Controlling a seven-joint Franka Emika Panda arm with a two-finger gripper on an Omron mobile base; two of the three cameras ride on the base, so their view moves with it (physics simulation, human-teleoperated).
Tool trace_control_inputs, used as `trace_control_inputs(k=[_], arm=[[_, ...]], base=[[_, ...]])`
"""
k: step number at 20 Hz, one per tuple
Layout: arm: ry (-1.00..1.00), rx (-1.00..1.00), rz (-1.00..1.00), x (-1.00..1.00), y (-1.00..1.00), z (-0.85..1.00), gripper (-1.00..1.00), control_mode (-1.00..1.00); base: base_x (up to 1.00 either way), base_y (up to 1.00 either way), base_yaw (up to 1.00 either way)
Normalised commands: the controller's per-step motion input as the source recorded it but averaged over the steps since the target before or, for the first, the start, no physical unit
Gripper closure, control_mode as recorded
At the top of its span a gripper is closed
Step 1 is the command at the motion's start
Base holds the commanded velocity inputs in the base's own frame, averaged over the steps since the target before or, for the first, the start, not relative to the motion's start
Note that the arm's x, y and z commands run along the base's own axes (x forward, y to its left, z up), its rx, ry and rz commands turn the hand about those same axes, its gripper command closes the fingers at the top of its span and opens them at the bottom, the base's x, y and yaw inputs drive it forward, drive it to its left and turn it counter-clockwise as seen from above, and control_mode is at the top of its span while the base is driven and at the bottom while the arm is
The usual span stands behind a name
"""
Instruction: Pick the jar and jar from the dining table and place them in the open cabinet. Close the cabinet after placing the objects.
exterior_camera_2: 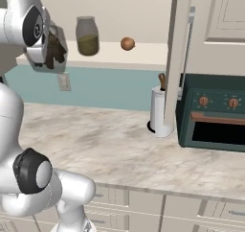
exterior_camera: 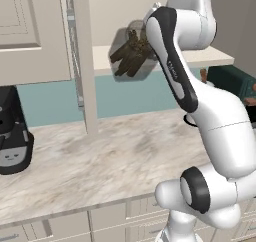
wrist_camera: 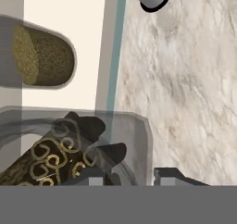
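Large wide clear glass jar (exterior_camera: 131,53): transparent, smooth, faintly glossy; dark brown sticks inside rough, bark-like, curled ends in hand view.
Small rounded clear glass jar (exterior_camera_2: 87,35): smooth glass, olive-green contents grainy, matt.
Beige marbled stone counter top (exterior_camera: 115,156): polished-looking, veined, smooth.
Beige panelled cabinet door (exterior_camera_2: 222,20): painted, matt; long vertical silver bar handle (exterior_camera_2: 190,49) metallic.
Cream shelf (exterior_camera_2: 139,53): flat, matt.
White robot arm (exterior_camera: 220,131): glossy plastic shell, dark joints satin.
Dark green oven (exterior_camera_2: 213,113): smooth, copper-coloured knobs.
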Motion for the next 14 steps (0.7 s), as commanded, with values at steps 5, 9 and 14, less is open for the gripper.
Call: trace_control_inputs(k=[5,9,14], arm=[[0.0,0.01,0.0,0.38,0.0,0.0,1.0,-1.0],[-0.01,0.01,0.0,0.22,0.0,0.0,1.0,-1.0],[-0.06,0.0,0.0,0.0,0.0,0.04,1.0,-1.0]], base=[[0.0,0.0,0.0],[0.0,0.0,0.0],[0.0,0.0,0.0]])
